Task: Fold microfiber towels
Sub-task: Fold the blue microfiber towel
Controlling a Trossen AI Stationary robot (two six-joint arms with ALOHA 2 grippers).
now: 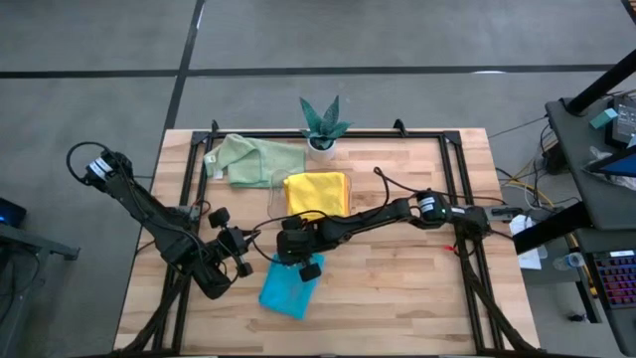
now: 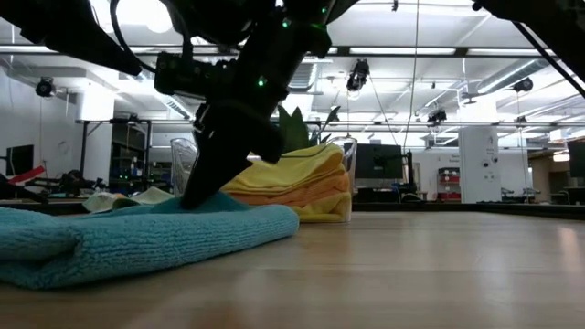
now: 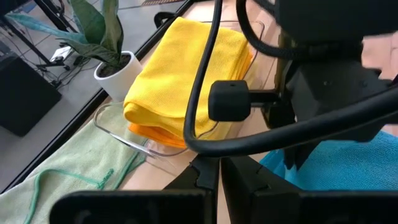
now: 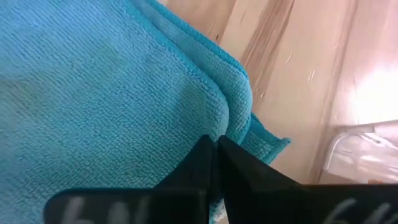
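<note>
Microfiber towels: yellow and orange ones (image 1: 317, 192) folded in the clear tray (image 3: 124, 127). Teal towel (image 1: 288, 291) folded on the bench (image 1: 397, 288), its edge pinched by the right gripper (image 1: 298, 267). Pale green towel (image 1: 248, 159) unfolded; left gripper (image 3: 219, 177) closed, empty.

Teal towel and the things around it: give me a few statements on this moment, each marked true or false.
1. The right pincer is shut on the edge of the teal towel. True.
2. The teal towel lies inside the clear tray. False: it lies on the bare wooden table, in front of the tray.
3. A yellow towel tops the folded stack in the tray, with an orange towel beneath it. True.
4. The pale green towel is folded on top of the stack. False: it lies loose on the table beside the tray.
5. The left pincer stands wide open. False: it is shut, holding nothing.
</note>
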